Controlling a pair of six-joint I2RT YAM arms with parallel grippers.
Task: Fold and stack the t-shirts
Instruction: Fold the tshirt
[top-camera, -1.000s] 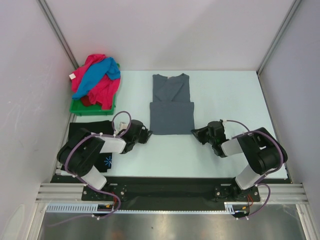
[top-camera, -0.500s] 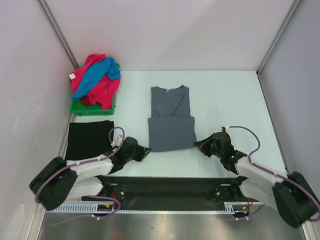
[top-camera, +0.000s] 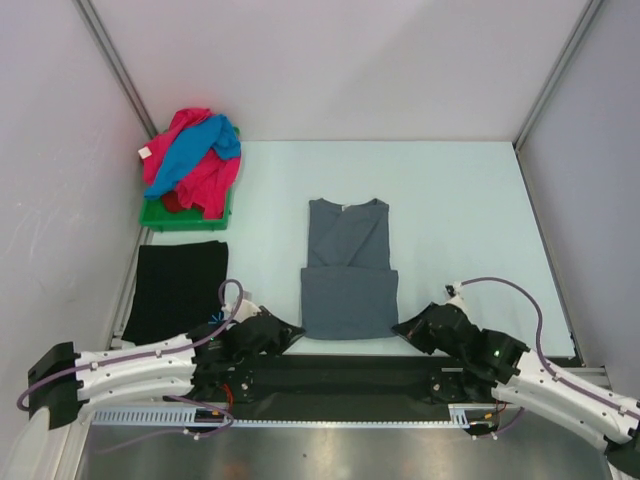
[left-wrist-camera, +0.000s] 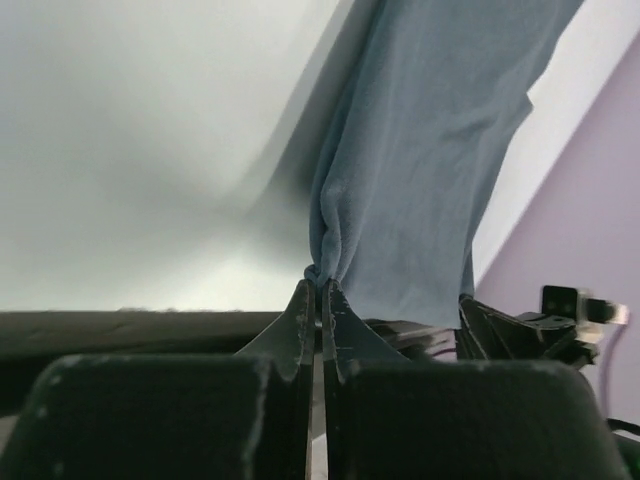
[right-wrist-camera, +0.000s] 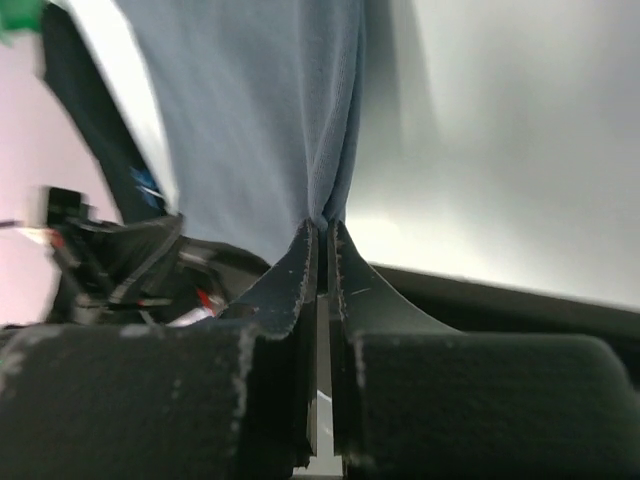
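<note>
Both the left gripper (top-camera: 287, 331) at seven o'clock and the right gripper (top-camera: 404, 328) at five clamp the near corners of the grey t-shirt (top-camera: 348, 285), lying centrally on the table (top-camera: 460, 200), probably light and limp, best held by corners.

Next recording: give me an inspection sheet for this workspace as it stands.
surface: pale table, no stains seen.
job's things: grey t-shirt partly folded at centre, hem toward the arms; black t-shirt folded flat at left, apart from it; pink and blue t-shirts heaped unfolded.
clutter: green tray under the heap.
jaws: left jaws shut on the grey shirt's near left corner; right jaws shut on its near right corner.
cables: purple cables loop along both arms.
surroundings: white walls, metal corner posts.
</note>
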